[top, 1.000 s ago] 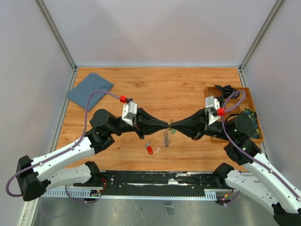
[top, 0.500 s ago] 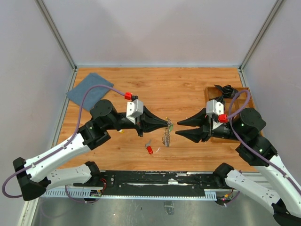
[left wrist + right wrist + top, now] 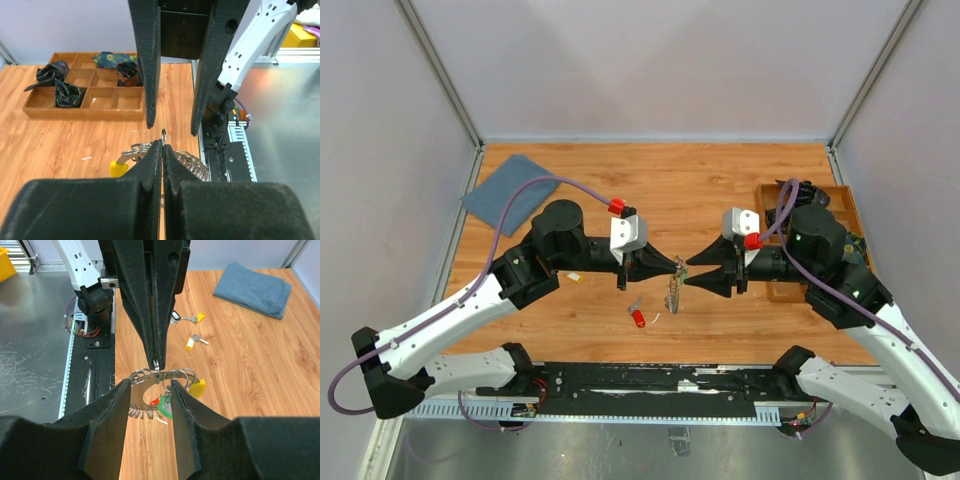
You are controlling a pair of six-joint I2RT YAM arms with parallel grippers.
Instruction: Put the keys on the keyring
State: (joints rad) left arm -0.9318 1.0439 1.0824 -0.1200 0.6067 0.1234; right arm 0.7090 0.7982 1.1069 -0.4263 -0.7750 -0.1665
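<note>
Keyring (image 3: 673, 288) first: it hangs in the air over the middle of the surface (image 3: 720, 190), pinched at its top by the left gripper (image 3: 677, 265), which is shut tight on the wire. Its small silver wire loops dangle down, and its yellow tag (image 3: 197, 388) sticks out at the side. The right gripper (image 3: 686, 272) points at it from the other side, jaws apart, with the ring just in front of their tips. A red key (image 3: 638, 319) lies on the wood below, a bit nearer the left arm, but that arm is busy. A yellow key (image 3: 190, 343) lies further left. No words can be read anywhere.
</note>
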